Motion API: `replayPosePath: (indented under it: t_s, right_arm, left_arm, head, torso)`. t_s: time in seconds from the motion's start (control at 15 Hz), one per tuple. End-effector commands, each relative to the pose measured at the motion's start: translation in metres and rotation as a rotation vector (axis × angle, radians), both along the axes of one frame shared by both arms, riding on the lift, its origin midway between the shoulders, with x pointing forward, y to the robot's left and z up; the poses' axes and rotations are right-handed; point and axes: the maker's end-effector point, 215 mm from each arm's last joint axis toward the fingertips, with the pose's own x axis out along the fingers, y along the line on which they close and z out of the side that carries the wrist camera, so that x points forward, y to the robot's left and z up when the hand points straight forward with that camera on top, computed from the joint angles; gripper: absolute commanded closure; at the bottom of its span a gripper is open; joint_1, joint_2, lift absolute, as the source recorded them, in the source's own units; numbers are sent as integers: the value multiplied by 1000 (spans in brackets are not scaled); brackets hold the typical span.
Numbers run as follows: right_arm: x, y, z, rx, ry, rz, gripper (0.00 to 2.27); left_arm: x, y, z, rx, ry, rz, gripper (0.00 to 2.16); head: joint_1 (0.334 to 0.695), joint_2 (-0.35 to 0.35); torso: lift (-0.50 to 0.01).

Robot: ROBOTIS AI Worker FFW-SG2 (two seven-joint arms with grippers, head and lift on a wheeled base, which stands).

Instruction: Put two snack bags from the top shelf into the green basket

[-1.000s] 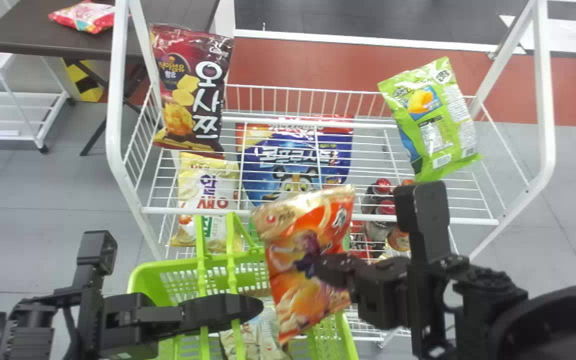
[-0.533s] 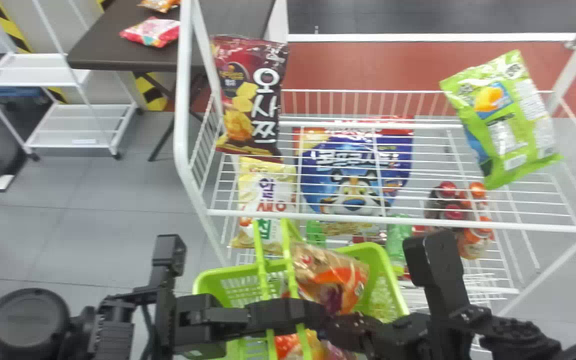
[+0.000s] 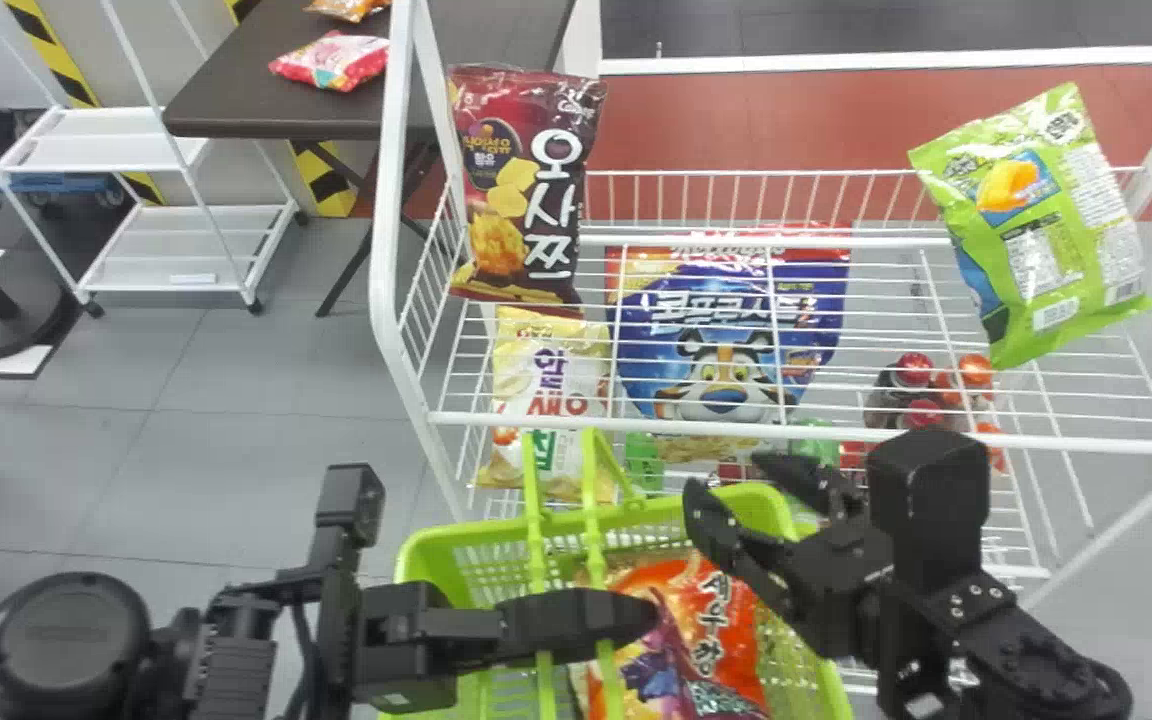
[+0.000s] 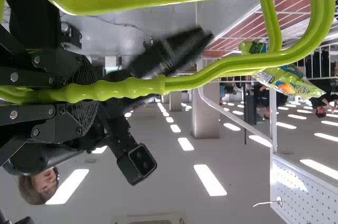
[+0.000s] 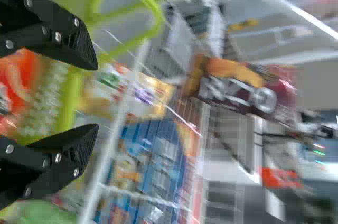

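two snack bags are seen on top shelf [image 3: 836, 434], beyond green basket [image 3: 428, 550]: maroon bag [image 3: 526, 190] toward left, lime bag [image 3: 1041, 230] farther right. orange bag [image 3: 731, 600] is contained in basket. basket handles [image 3: 591, 490] are clamped by left gripper [image 3: 636, 614]. right gripper [image 3: 726, 480] is by basket's far right corner, fingers apart.

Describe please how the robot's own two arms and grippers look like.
The left arm and right arm are black, with blocky housings and ribbed sections. The left arm has a round housing and a thin dark cable. The left gripper and right gripper each have flat, black, tapering fingers with silvery screws and textured inner faces.
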Motion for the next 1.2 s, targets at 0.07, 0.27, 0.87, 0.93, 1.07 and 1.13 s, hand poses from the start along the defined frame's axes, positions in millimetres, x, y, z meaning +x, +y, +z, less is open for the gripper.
replayPosePath:
  t_s: [0.07,0.27,0.87,0.93,1.07,1.13]
  right_arm:
    - [18,-45,23,34,-192,-131,83]
    - [9,-86,29,50,-314,-223,83]
    - [-28,-136,24,47,-447,-256,83]
    - [-29,-139,23,51,-442,-262,83]
    - [-29,-142,20,49,-431,-267,83]
    - [-29,-143,19,46,-429,-269,83]
  left_arm:
    - [-1,2,0,0,4,3,2142]
    - [-1,3,-1,-2,8,6,2142]
    - [-1,2,-2,-3,10,7,2142]
    - [-1,2,-1,-5,10,7,2142]
    - [-2,1,-2,-3,10,7,2142]
    - [-2,1,-2,-3,11,6,2142]
  head:
    - [695,17]
    - [695,-60]
    - [695,-200]
    - [695,-207]
    - [695,-221]
    - [695,-224]
  torso:
    - [0]
    - [0]
    - [0]
    - [0]
    - [0]
    - [0]
